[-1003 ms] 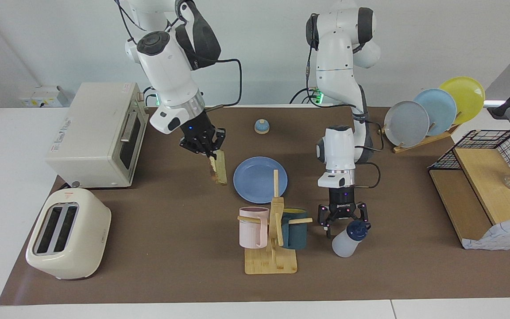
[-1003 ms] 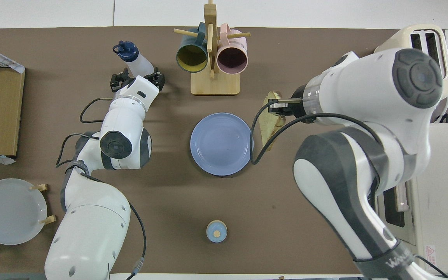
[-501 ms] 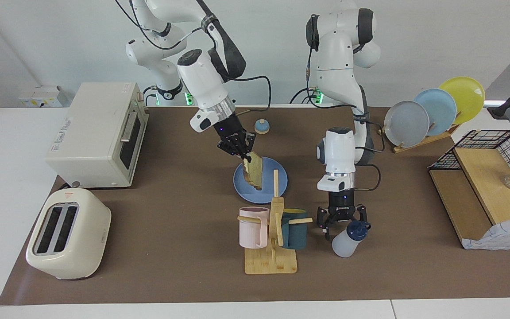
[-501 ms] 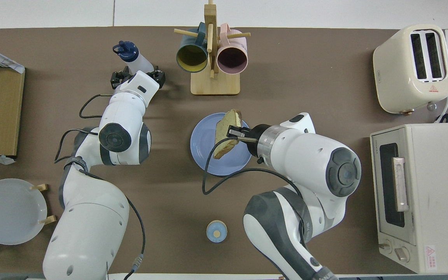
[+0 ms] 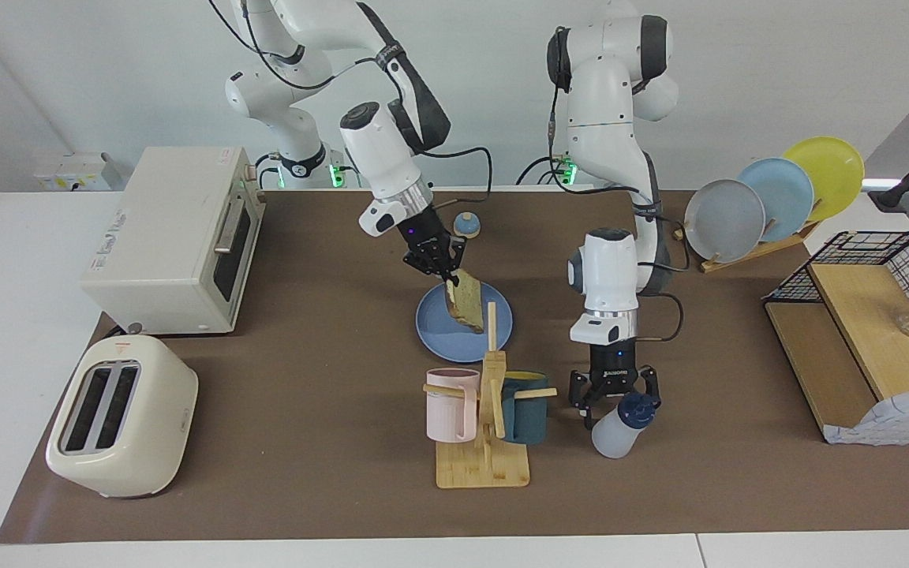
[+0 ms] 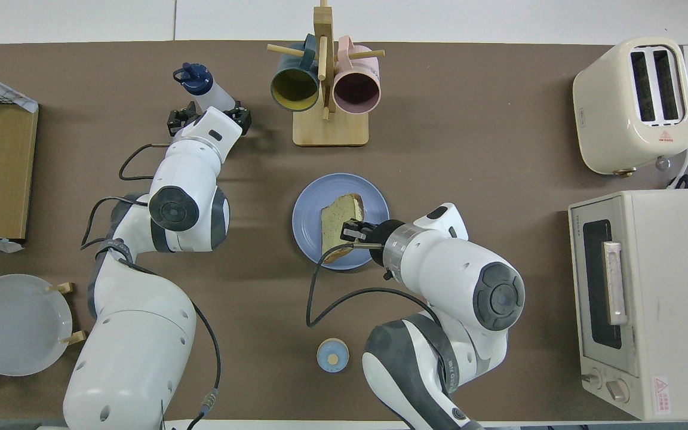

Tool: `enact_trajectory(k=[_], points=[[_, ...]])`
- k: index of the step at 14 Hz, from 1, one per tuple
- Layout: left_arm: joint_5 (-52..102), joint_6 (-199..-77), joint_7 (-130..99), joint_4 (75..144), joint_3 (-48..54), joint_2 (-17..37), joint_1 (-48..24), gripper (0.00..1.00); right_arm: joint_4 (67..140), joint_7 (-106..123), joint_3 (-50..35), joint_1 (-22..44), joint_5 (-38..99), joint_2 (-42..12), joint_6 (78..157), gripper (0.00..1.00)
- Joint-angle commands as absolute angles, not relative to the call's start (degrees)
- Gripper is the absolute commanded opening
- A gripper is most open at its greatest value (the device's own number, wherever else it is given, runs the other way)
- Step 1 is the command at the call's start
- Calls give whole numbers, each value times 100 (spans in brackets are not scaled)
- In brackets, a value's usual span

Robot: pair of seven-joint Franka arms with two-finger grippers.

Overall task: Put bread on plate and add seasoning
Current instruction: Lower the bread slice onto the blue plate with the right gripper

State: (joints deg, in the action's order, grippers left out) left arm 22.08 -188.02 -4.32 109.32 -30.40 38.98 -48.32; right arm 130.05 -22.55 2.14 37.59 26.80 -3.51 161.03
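bread over plate | seasoning beside mug rack

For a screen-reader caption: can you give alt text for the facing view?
The right tool holds the bread tilted over the plate. The left tool stands open beside the seasoning, near the mug rack.

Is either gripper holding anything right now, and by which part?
The right gripper holds the bread by its upper edge, tilted over the plate. The left gripper holds nothing: it is open beside the seasoning.
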Motion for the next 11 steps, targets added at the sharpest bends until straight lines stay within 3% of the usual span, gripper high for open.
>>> enact_trajectory(k=[1, 11], points=[[2162, -18677, -615, 10784, -3050, 3973, -4764, 100, 13289, -1697, 193, 3578, 2821, -167, 16260, 0], [2083, -18721, -923, 10644, -3006, 4087, -4597, 100, 13491, -1714, 185, 3630, 3366, -360, 17104, 0]])
